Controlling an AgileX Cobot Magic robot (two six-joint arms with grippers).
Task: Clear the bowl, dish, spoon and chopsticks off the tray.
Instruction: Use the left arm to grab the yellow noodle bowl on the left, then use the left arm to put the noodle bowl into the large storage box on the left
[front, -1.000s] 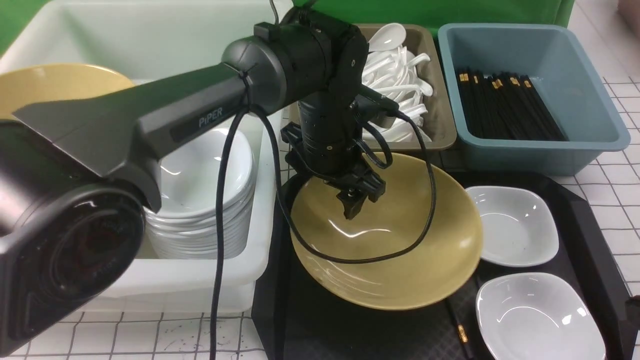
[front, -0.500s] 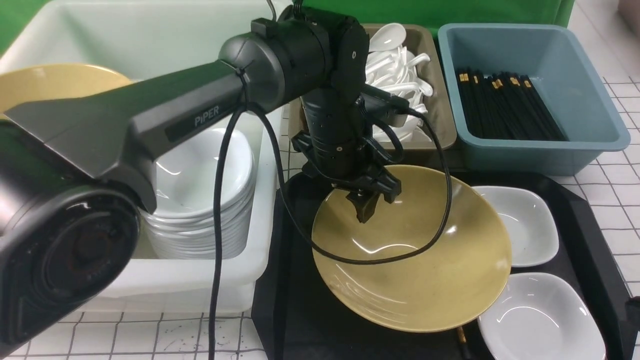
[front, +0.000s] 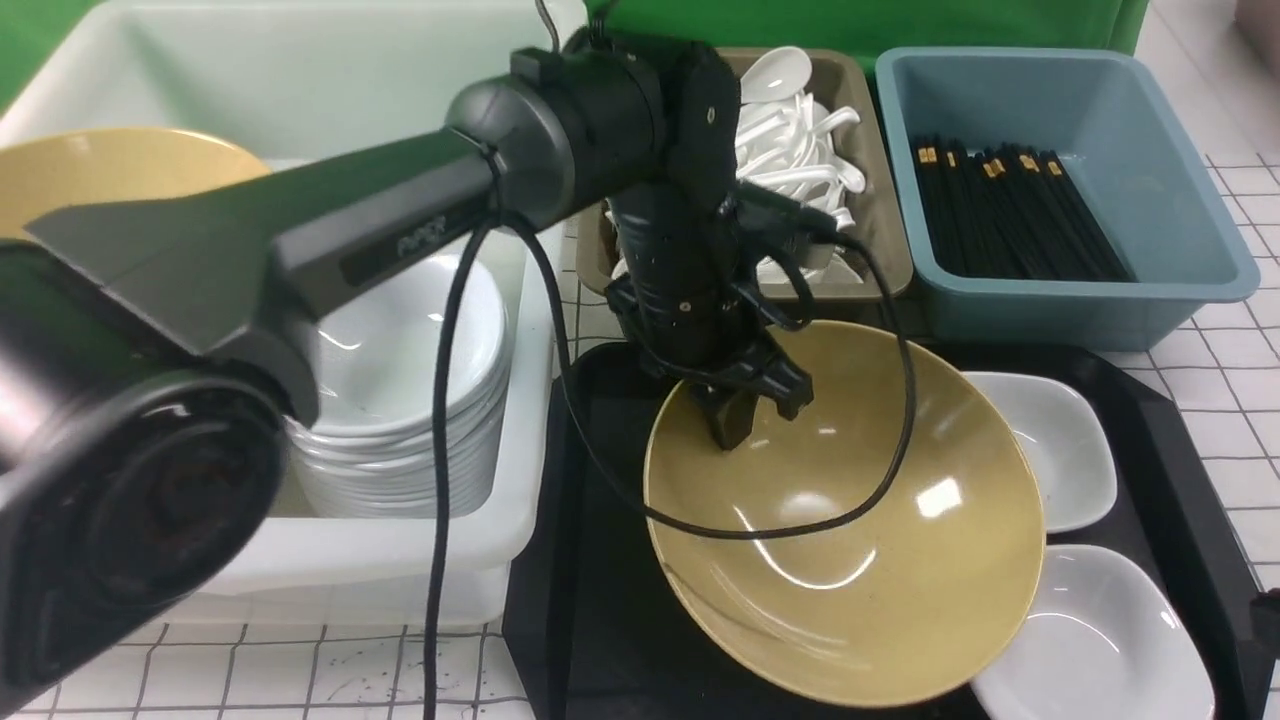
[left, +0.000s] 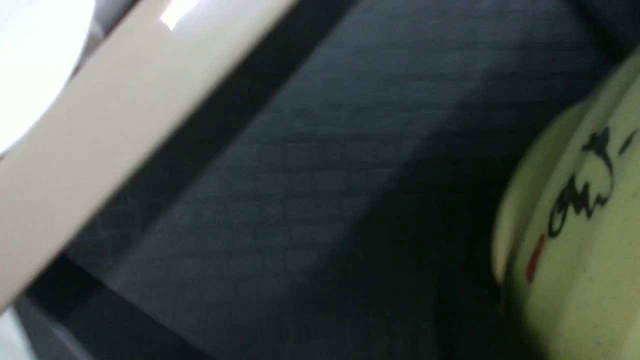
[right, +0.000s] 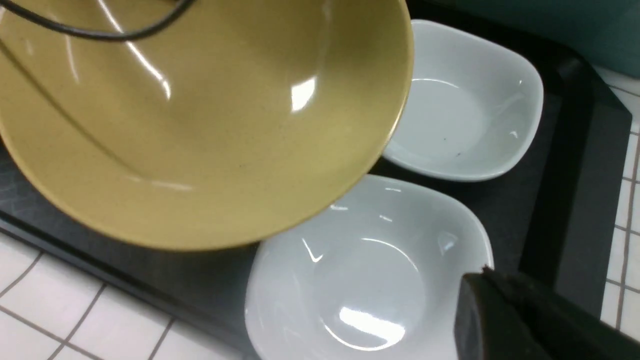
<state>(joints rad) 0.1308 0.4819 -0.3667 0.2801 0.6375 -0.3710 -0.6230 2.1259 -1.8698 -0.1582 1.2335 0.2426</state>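
Bowl (front: 850, 590) shifted right and nearer picture's bottom edge, now lower centre-right over tray (front: 620, 560); left gripper (front: 735, 425) pinches its rim, likely for lifting clear. Right gripper (right: 480, 310): grip unclear.

A large white rectangular plastic bin (front: 370, 548) holds a stack of round white bowls (front: 405, 400); an olive-brown plastic tub (front: 885, 230) of white spoons (front: 790, 150) stands near a blue-grey plastic tub (front: 1180, 240).

The mustard-yellow bowl (front: 850, 600) now lies farther to the right beneath the left gripper (front: 735, 420), overlapping the near white dish (front: 1095, 640) and covering the chopstick's gold band beyond the gripper's right side.
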